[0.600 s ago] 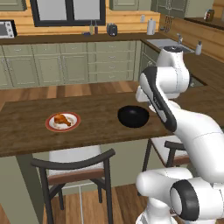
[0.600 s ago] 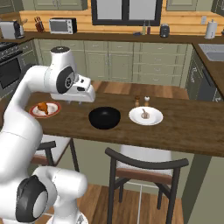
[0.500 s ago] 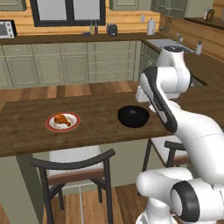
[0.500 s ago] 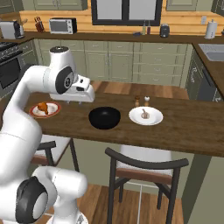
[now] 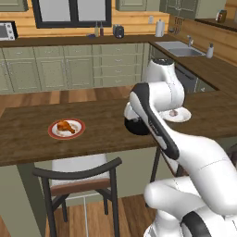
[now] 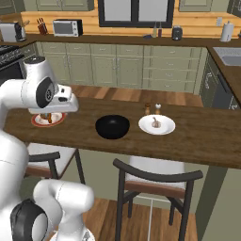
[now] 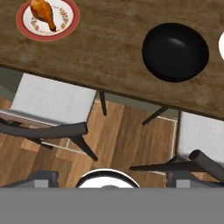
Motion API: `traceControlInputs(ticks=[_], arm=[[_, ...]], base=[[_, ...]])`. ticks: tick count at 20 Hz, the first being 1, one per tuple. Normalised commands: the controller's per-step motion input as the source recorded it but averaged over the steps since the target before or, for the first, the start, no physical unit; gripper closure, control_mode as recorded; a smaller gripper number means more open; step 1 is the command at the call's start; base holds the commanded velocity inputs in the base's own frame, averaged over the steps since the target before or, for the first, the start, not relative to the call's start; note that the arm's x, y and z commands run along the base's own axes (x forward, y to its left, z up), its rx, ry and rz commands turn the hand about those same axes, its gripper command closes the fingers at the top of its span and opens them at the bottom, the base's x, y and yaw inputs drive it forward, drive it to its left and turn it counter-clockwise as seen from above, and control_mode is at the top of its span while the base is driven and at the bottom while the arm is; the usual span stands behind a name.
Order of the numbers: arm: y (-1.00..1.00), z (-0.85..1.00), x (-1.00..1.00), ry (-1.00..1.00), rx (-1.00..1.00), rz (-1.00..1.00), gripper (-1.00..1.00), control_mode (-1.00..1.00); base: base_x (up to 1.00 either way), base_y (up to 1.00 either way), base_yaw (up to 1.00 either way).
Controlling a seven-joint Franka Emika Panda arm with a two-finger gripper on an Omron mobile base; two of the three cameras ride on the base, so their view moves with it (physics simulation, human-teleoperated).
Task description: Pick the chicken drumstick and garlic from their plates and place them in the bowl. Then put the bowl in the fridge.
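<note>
Task progress: no transfer is complete. The chicken drumstick [image 7: 43, 13] lies on its red-rimmed plate [image 7: 70, 19] at one end of the tabletop [image 7: 109, 57]. The garlic [image 6: 156, 124] lies on a white plate [image 6: 165, 127] just beside the bowl [image 7: 175, 51], which stands empty between the two plates. The gripper [image 7: 107, 177] hangs released above the chairs (holding nothing). Remaining: pick both items, fill the bowl, carry it to the fridge
</note>
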Motion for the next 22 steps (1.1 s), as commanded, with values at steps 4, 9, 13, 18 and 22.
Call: traceControlInputs(ticks=[4, 9, 13, 18, 22], arm=[[1.00, -0.17, 0.63, 0.02, 0.00, 0.25, -1.00, -1.00], [1.00, -0.25, 0.93, 0.07, 0.00, 0.19, -1.00, -1.00], [1.00, -0.47, 0.94, 0.06, -0.01, 0.14, -1.00, -1.00], [0.91, -0.59, 0.82, 0.02, 0.00, 0.05, -1.00, -1.00], [0.65, -0.58, 0.71, 0.01, 0.00, 0.00, -1.00, -1.00]], base=[[0.00, 0.00, 0.00], [0.00, 0.00, 0.00], [0.00, 0.00, 0.00], [0.00, 0.00, 0.00], [0.00, 0.00, 0.00]])
